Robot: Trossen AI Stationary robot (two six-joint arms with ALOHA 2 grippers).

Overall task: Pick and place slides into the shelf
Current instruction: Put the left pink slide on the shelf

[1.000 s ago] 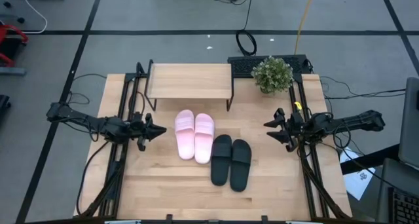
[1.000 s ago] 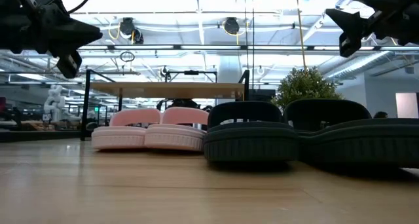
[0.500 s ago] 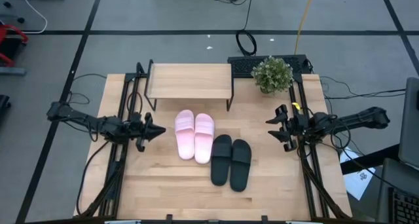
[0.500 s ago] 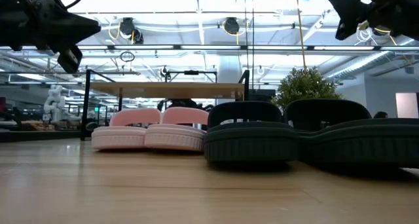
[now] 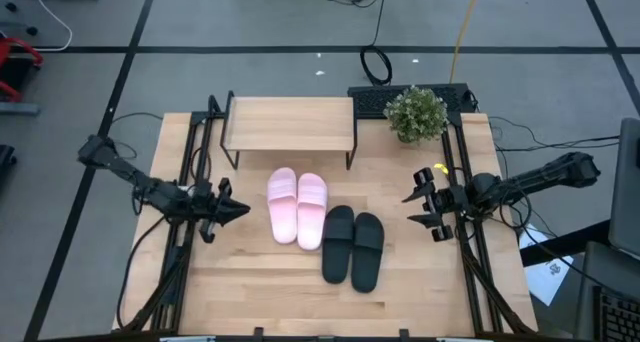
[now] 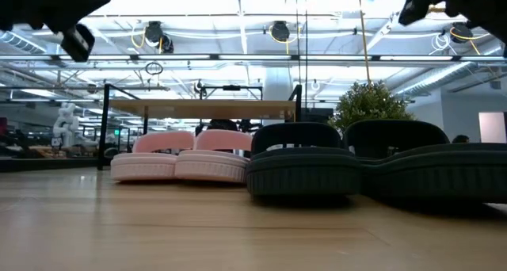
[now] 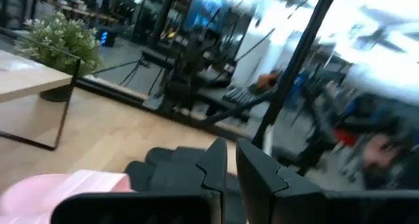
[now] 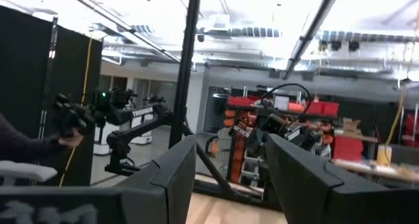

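The pink pair of slides [image 5: 297, 206] lies sole-down at the table's middle, just before the shelf [image 5: 290, 122]. The black pair [image 5: 352, 246] lies beside it, nearer the front. In the low view the pink slides [image 6: 178, 156] and the black slides [image 6: 372, 164] rest flat on the wood, with the shelf [image 6: 206, 108] behind. My left gripper [image 5: 238, 210] hovers shut to the left of the pink pair, pointing at it. My right gripper [image 5: 412, 210] hovers open to the right of the black pair and holds nothing.
A potted plant [image 5: 416, 112] stands at the far right, beside the shelf. Black rails [image 5: 190, 182] run along both table sides under the arms. Bare wood lies in front of the slides. Cables and a keyboard lie beyond the far edge.
Both grippers have risen, as the low view shows. My left gripper has swung a little toward the table's near edge, still shut. My right gripper has tipped its fingers upward, rolled, and drifted slightly toward the near edge, still open. The slides have not moved.
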